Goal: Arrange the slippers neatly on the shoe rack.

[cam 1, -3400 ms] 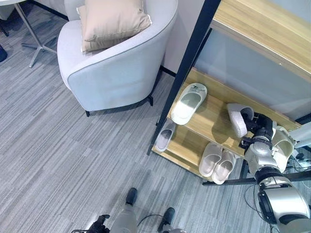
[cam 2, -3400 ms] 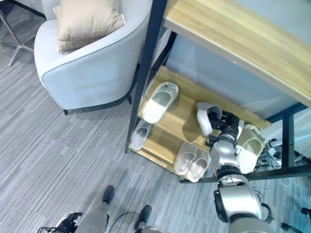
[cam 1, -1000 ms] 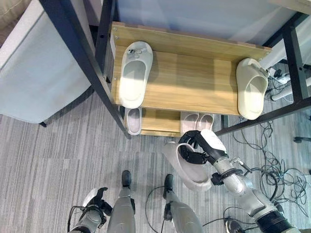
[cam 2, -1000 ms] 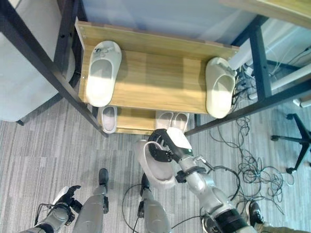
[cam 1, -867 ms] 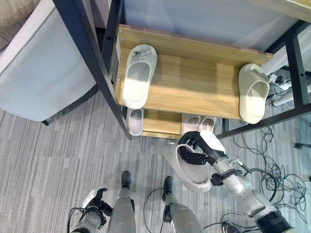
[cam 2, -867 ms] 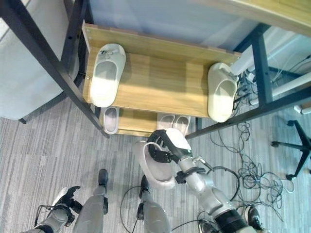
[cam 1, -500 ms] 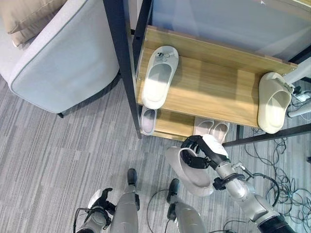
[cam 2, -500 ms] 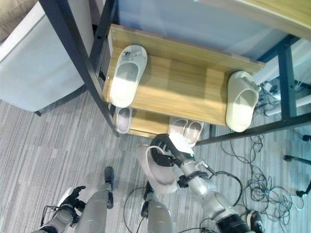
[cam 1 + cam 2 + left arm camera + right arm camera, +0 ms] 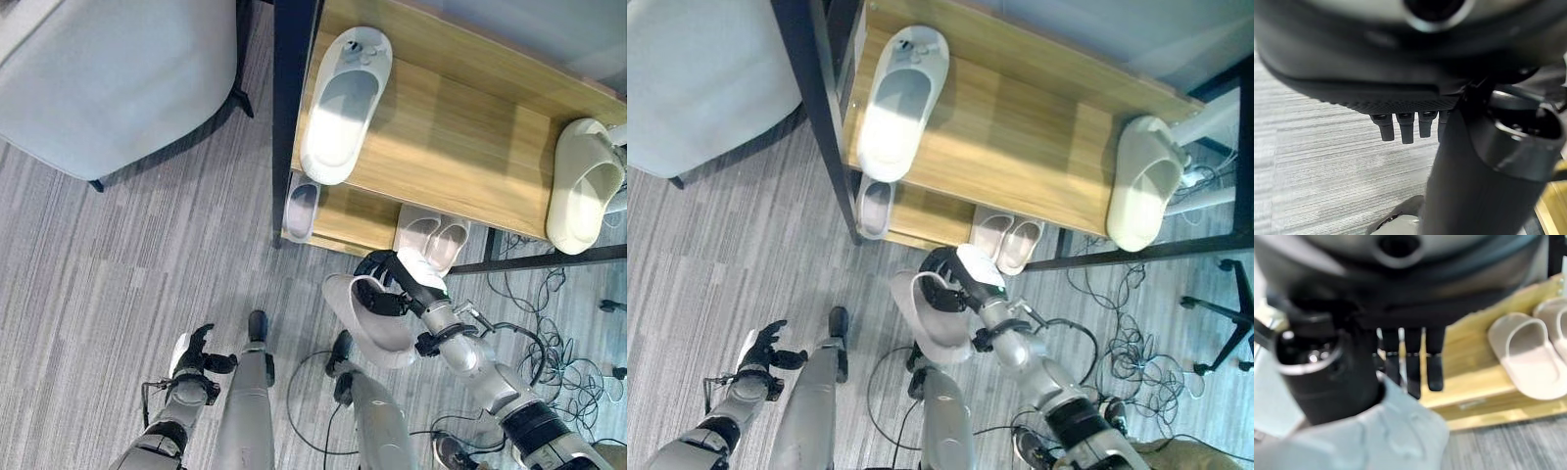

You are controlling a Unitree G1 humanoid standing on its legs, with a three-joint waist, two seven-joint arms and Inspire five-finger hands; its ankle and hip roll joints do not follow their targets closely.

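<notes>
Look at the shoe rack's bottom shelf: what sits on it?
On the bottom shelf sit a single small slipper on the left and a pale pair. The upper shelf covers their far ends and the shelf's back.

Wood-grain shoe rack (image 9: pixel 460 147); matt foam slippers (image 9: pixel 343 108); ribbed carpet (image 9: pixel 127 264).

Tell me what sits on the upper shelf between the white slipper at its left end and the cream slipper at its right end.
Nothing: between the white slipper and the cream slipper the upper shelf is bare wood, as the left eye view shows.
</notes>
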